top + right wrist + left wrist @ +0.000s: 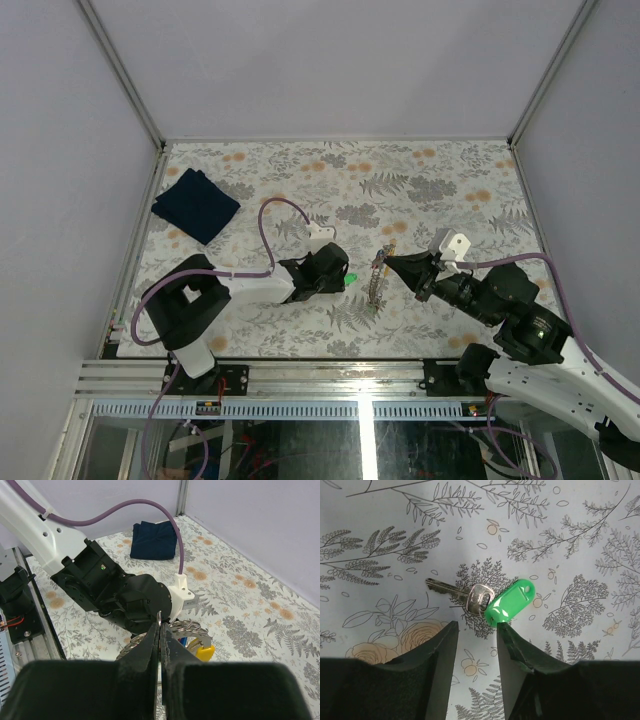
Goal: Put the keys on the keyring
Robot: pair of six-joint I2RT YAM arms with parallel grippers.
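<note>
A silvery key [470, 595] with a green tag [512, 602] lies flat on the flowered table, just ahead of my left gripper [476, 626]. That gripper is open with only bare table between its fingers, and the right fingertip [506, 635] sits at the tag's near end. In the top view the green tag [352, 277] shows at the left gripper [338, 272]. My right gripper [160, 630] is shut on the thin metal edge of the keyring [159, 617], held upright. Small rings [187, 627] and a yellow tag [205, 652] hang from it, with something blue behind. The keyring's chain [378, 282] dangles below the right gripper [392, 262].
A folded dark blue cloth [195, 205] lies at the far left of the table, also in the right wrist view as the cloth [154, 540]. The left arm's black wrist [125, 597] stands close in front of the right gripper. Enclosure walls ring the table.
</note>
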